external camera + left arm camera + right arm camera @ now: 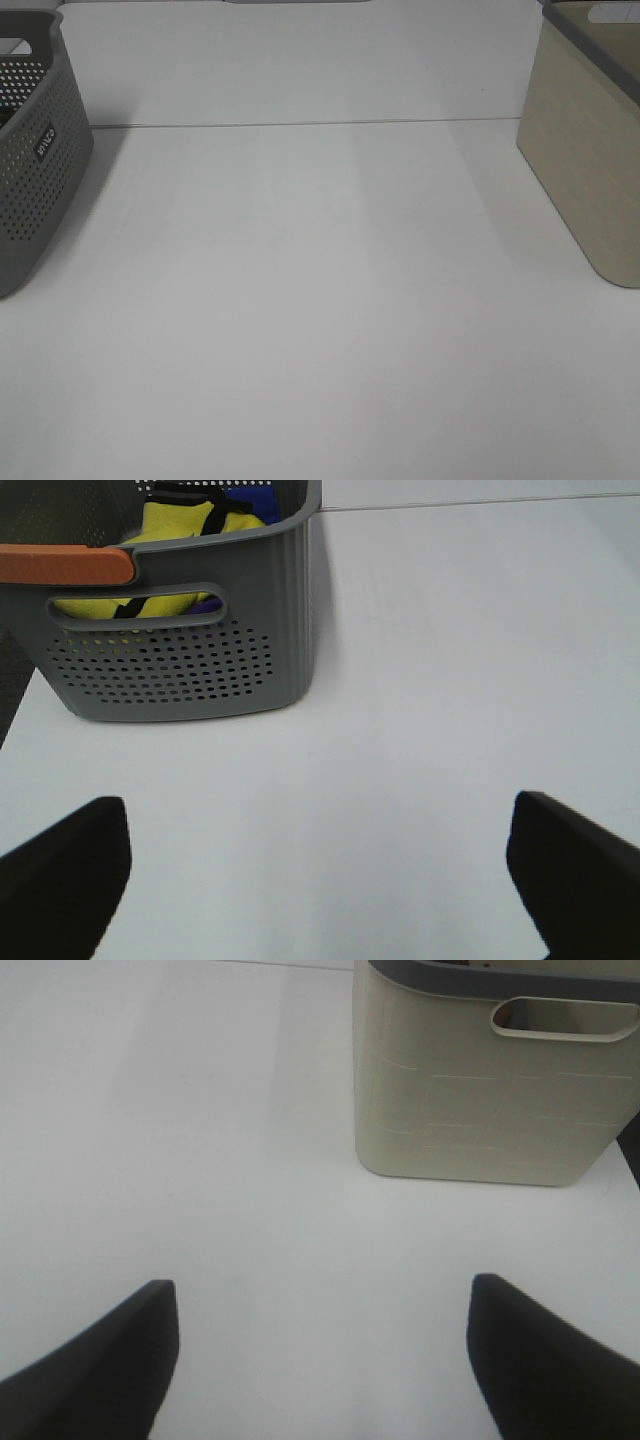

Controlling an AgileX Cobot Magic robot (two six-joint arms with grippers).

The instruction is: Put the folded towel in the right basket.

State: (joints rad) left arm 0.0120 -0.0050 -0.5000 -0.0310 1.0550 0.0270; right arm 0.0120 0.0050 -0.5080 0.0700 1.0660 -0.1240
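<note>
While both arms stay out of the exterior high view, that camera shows a white table [320, 330] with 2 baskets at its far corners: a grey perforated basket [35, 160] on the left edge and a beige basket [585, 170] with a grey rim on the right edge. A thin seam line runs across the tabletop between them, and the 2 baskets stand well apart.

From the left wrist view, the left gripper [320, 880] has its 2 dark fingers [65, 875] spread wide, with nothing between them but bare table. Ahead of it stands the grey basket [190, 670], upright, with a handle slot in its wall and an orange strip [65, 565] along its rim. Inside it lies bright yellow cloth [185, 525] with black trim and a bit of blue fabric [262, 498] behind it; whether any of this is the folded towel I cannot tell.

From the right wrist view, the right gripper [320, 1350] is likewise spread wide and holds nothing, its dark fingers [100, 1355] hanging over bare table. The beige basket [480, 1100] stands upright ahead of it, apart from the fingers, with a handle slot near its grey rim. Its inside is hidden from this angle, and no towel shows on the tabletop in any view
</note>
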